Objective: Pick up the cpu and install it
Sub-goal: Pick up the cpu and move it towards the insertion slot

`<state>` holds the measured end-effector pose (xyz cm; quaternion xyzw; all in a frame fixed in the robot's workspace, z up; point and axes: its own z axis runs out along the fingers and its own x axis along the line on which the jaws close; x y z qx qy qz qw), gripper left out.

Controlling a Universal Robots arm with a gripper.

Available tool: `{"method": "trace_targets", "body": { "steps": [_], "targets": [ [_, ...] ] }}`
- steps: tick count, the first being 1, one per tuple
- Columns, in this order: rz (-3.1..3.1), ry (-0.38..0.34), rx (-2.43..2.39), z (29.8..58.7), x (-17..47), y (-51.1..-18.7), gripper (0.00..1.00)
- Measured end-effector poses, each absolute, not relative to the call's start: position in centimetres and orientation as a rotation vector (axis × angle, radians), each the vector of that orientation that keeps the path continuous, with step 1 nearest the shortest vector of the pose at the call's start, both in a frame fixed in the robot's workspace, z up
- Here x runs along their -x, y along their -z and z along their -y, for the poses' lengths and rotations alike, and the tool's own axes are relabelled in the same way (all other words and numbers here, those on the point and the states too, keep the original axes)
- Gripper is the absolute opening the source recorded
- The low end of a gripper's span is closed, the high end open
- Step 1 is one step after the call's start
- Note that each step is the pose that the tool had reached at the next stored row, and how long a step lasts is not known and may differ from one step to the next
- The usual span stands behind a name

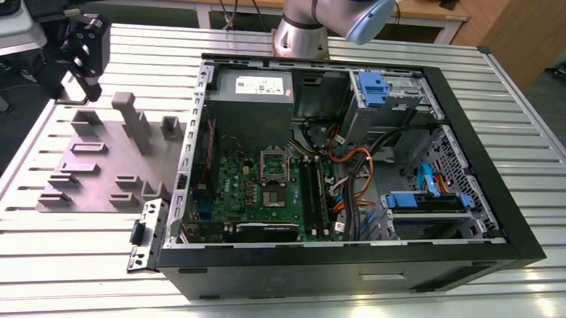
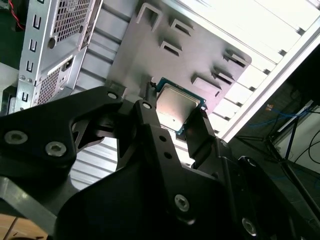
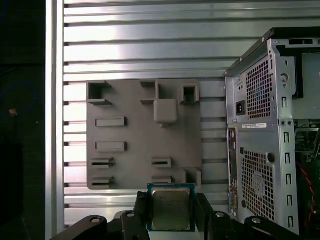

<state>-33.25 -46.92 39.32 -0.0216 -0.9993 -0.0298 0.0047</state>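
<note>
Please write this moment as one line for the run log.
gripper: shut on cpu | cpu: held clear of grey fixture plate | computer case: open, beside plate

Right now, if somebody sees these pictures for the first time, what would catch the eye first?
The big open computer case lies on the slatted metal table, mid exterior view, its green board exposed. In the first wrist view the gripper is shut on the cpu, a small silvery square. A grey plate with raised blocks lies beside the case, toward the exterior view's left.
</note>
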Motion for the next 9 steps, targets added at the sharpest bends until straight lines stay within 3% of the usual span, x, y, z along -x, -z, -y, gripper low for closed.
{"method": "trace_targets", "body": {
  "steps": [9],
  "targets": [
    [3.13,0.093,0.068,46.94,32.36,-39.32,0.47]
  ]
}}
